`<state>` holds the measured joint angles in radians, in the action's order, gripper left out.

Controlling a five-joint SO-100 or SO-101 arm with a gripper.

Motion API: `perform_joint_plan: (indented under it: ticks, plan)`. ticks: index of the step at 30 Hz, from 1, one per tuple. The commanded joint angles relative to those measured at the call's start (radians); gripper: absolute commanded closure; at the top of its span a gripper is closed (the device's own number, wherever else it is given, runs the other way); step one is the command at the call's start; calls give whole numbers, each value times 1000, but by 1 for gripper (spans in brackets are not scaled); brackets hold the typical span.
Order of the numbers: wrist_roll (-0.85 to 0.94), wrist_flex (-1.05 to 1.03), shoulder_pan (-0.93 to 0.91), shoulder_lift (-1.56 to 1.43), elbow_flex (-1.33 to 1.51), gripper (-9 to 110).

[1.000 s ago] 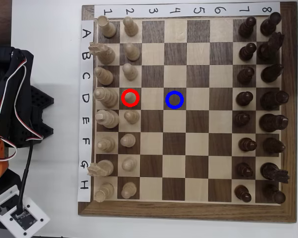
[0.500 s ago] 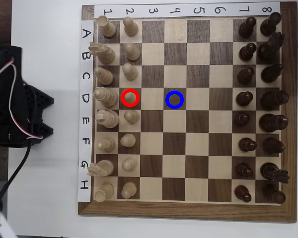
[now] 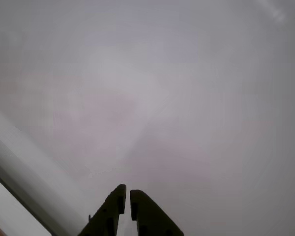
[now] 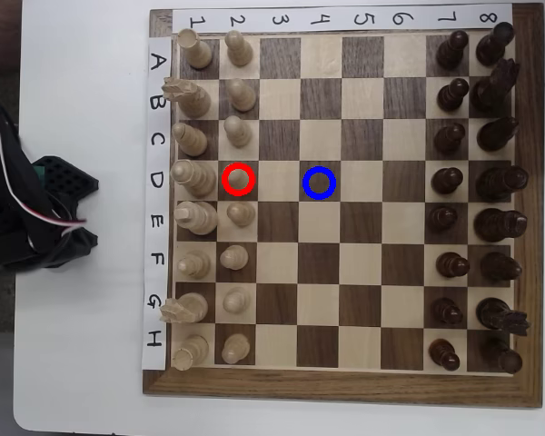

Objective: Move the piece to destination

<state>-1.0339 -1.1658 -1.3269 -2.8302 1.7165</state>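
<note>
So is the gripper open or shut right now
Shut, or nearly: in the wrist view the gripper shows its two dark fingertips almost touching, only a thin slit between them, nothing held.

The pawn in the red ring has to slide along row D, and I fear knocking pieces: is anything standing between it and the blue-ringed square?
Nothing visible does. Between the pawn and the blue-ringed square lies one bare light square in row D.
</note>
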Motion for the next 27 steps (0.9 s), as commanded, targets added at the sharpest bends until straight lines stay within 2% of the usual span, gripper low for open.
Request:
perform_joint_plan:
  ticks: [1,9,15,22,27]
  plan:
    - [-44,-66,104,32,-178,101]
    - [-175,-239,453,137,-503,100]
    - [-302,-330,801,258,-658,100]
    - [-413,-301,1083,397,-597,99]
    - [-451,-164,1261,497,-466,93]
